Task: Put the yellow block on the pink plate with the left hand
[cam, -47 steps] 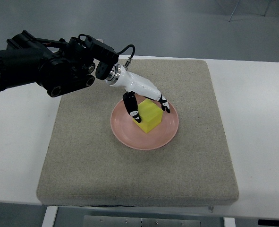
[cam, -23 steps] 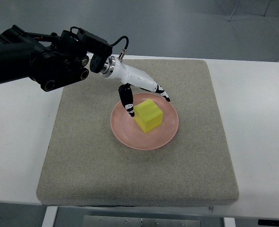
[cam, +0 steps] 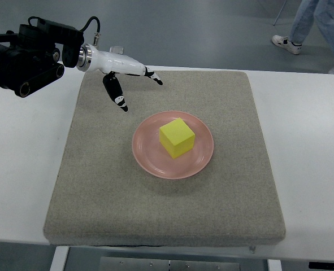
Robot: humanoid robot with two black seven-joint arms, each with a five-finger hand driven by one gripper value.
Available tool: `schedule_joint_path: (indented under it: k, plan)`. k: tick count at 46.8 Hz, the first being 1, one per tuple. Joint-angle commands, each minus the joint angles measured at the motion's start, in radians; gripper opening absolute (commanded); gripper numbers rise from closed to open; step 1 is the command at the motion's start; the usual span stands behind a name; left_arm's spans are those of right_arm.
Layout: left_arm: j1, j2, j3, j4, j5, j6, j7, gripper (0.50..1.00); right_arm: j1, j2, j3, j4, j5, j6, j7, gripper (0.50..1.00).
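One matte yellow cube (cam: 177,137) sits on the round pink plate (cam: 150,160); left hand (cam: 124,76) splayed, empty.

Left arm enters from far left, black forearm and white left hand (cam: 123,76) extended rightward, fingers (cam: 116,94) spread apart, thumb hanging downward, grasping nothing.

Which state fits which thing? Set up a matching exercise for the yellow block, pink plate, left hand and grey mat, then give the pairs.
Things:
1. yellow block
2. pink plate
3. left hand
4. grey mat

States:
A. lies on the white table
B. open, above the mat's far left corner
C. sits on the plate
D. holds the block, rests mid-mat

Pairs: 1-C, 2-D, 3-B, 4-A
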Motion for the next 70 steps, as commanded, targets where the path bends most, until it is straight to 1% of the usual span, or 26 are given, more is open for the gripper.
schedule_joint_path:
  k: [1,6,11,14,20,25,31,33,36,39,46,50,54,56,58,63,65,70]
  plan:
    - [0.035,0.002,-0.037,0.039,-0.002,0.0,0.0,0.962,0.0,0.0,0.0,0.0,0.0,0.0,0.0,0.924]
    - [0.073,0.005,-0.05,0.07,-0.005,0.003,0.0,0.962,0.0,0.0,0.0,0.0,0.0,0.0,0.0,0.924]
    - [0.098,-0.001,-0.086,0.145,-0.04,0.038,0.0,0.962,0.0,0.0,0.0,0.002,0.0,0.0,0.0,0.924]
    - [0.127,-0.003,-0.113,0.197,-0.089,0.043,0.0,0.964,0.0,0.0,0.0,0.0,0.0,0.001,0.0,0.924]
    - [0.161,-0.016,-0.135,0.294,-0.215,0.041,0.0,0.964,0.0,0.0,0.0,0.0,0.0,0.0,0.0,0.924]
    - [0.188,-0.02,-0.144,0.316,-0.34,0.035,0.0,0.964,0.0,0.0,0.0,0.0,0.0,0.0,0.0,0.924]
    - [0.218,-0.02,-0.139,0.339,-0.556,0.033,0.0,0.964,0.0,0.0,0.0,0.0,0.0,0.0,0.0,0.924]
    - [0.228,-0.027,-0.138,0.352,-0.624,0.033,0.019,0.964,0.0,0.0,0.0,0.0,0.0,0.001,0.0,0.924]
    - [0.248,-0.055,-0.138,0.375,-0.704,0.038,0.065,0.964,0.0,0.0,0.0,0.002,0.0,0.0,0.0,0.924]
    - [0.273,-0.085,-0.139,0.404,-0.761,0.046,0.117,0.964,0.0,0.0,0.0,0.0,0.0,0.001,0.0,0.924]
    - [0.3,-0.15,-0.176,0.472,-0.865,0.059,0.215,0.96,0.0,0.0,0.0,0.0,0.0,0.001,0.0,0.924]
    - [0.31,-0.171,-0.23,0.486,-0.919,0.096,0.285,0.958,0.0,0.0,0.0,0.002,0.0,0.001,0.0,0.924]
    - [0.31,-0.174,-0.294,0.486,-0.963,0.141,0.359,0.945,0.0,0.0,0.0,0.0,0.0,0.0,0.0,0.924]
    - [0.314,-0.176,-0.325,0.481,-0.986,0.17,0.382,0.945,0.0,0.0,0.0,0.0,0.0,0.001,0.0,0.924]
    - [0.319,-0.176,-0.357,0.477,-1.009,0.182,0.385,0.943,0.0,0.0,0.0,0.0,0.0,0.0,0.0,0.924]
    - [0.325,-0.176,-0.434,0.475,-1.078,0.173,0.367,0.936,0.0,0.0,0.0,0.0,0.0,0.001,0.0,0.924]
    - [0.331,-0.176,-0.461,0.472,-1.103,0.161,0.343,0.934,-0.002,0.0,0.0,0.0,0.0,0.001,0.0,0.924]
    - [0.342,-0.176,-0.526,0.46,-1.127,0.101,0.257,0.934,0.0,0.0,0.0,0.0,0.0,0.001,0.0,0.924]
